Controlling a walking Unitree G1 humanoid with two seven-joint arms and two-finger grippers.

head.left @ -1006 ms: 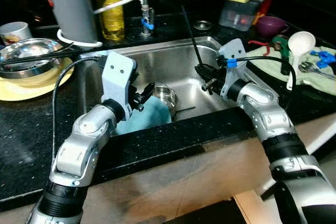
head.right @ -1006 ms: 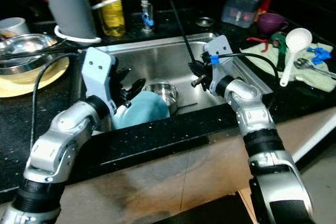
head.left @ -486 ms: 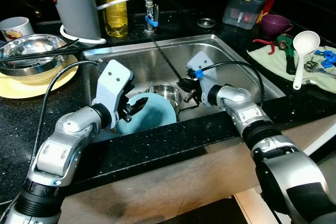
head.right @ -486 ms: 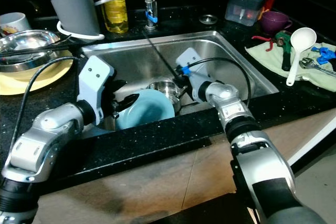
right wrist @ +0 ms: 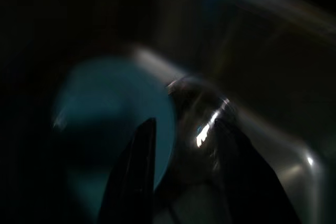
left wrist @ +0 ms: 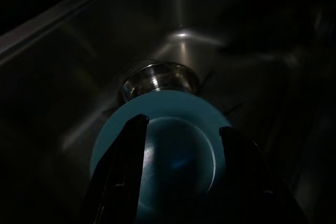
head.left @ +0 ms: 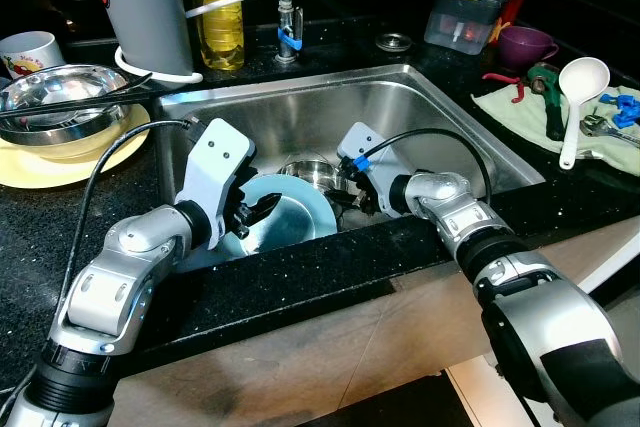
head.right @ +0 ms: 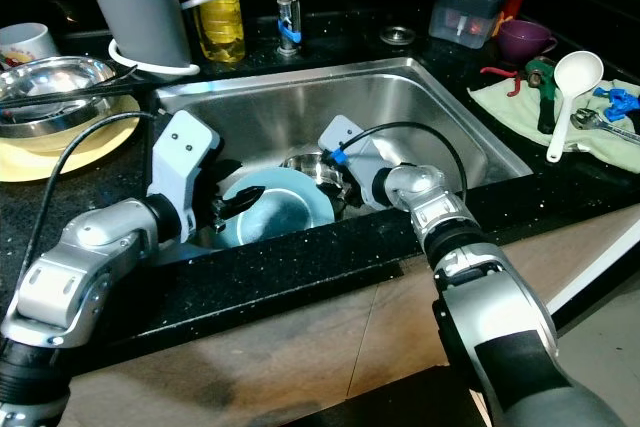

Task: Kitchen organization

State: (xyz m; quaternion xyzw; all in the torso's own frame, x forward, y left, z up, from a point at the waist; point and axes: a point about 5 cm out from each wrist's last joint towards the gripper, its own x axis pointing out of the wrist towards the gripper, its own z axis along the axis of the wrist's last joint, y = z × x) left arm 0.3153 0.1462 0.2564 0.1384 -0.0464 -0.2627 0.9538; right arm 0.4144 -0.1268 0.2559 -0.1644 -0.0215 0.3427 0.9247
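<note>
**Both pincers down in the sink, over the blue plate and steel bowl**

No brand, label or writing can be read on any item; the bottle's and the cup's faces are too small or too dark to make out.

The left arm bends at the elbow and reaches over the black table's (head.left: 60, 237) front edge into the steel sink (head.left: 420, 107). The left pincer (left wrist: 181, 135) hangs with its fingers spread wide, both over the blue plate (head.left: 290, 227), which lies just below and ahead of it near the sink's front wall. In the left wrist view the two fingers (left wrist: 128, 161) frame the plate's centre; whether they touch it cannot be told.

The right arm comes in from the other side, forearm lying across the sink's front rim, wrist turned inward toward the left pincer. The right pincer (right wrist: 184, 150) is parted, its fingers pointing at the steel bowl (head.left: 310, 172), which sits just beyond the plate and touches its far edge. The right wrist view is blurred and dark, so contact with the bowl cannot be told.

Behind the left pincer, on the table, steel dishes (head.left: 50, 107) rest on a yellow plate (head.left: 60, 162). Well beyond the right pincer, a white ladle (head.left: 580, 97) lies on a cloth (head.left: 510, 107). A bottle of yellow liquid (head.left: 222, 7) stands behind the sink, next to the tap (head.left: 290, 17).
</note>
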